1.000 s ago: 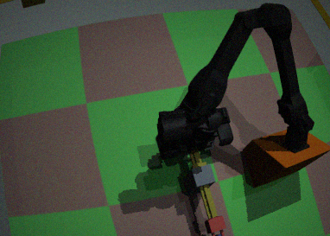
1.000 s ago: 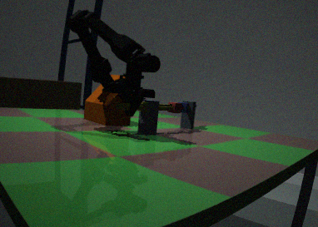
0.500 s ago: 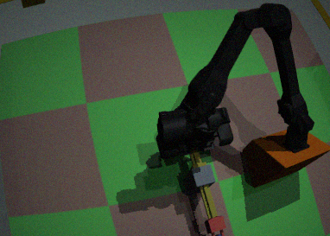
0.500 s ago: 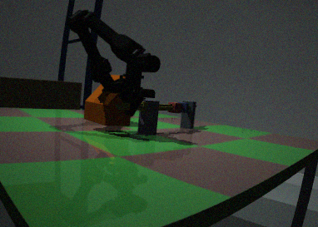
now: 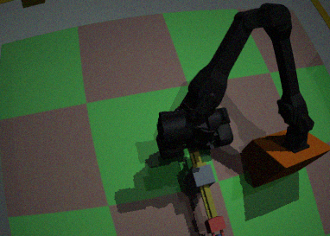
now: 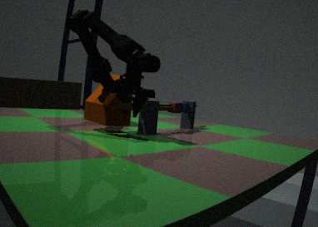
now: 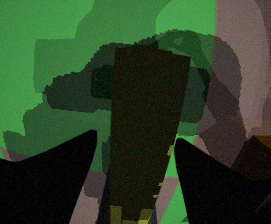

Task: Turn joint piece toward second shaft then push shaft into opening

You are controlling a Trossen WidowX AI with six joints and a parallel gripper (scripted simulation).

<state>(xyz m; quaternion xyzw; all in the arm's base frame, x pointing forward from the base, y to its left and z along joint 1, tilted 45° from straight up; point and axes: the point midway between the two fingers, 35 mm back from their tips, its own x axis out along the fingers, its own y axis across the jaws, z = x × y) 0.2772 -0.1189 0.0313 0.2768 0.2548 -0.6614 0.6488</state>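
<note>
The black arm [image 5: 220,71] [image 6: 110,35] bends over the green-and-brown checkered table [image 5: 130,62] [image 6: 166,172]. Its tool [image 5: 190,155] [image 6: 135,114] [image 7: 136,140] is released, the fingers standing apart on either side of the yellow second shaft [image 5: 208,200] [image 6: 164,107] [image 7: 145,115], with gaps at both sides. The shaft runs through the nearer gray block [image 5: 203,175] [image 6: 148,118] toward the red joint piece [image 5: 216,223] [image 6: 176,107].

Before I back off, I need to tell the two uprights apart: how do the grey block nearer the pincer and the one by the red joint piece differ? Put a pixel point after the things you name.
The nearer grey block [image 5: 203,175] [image 6: 148,118] carries the sliding yellow shaft [image 5: 208,202]; the farther grey block [image 6: 188,115] stands behind the red joint piece [image 5: 216,223] [image 6: 176,107]. Both stand upright.
</note>
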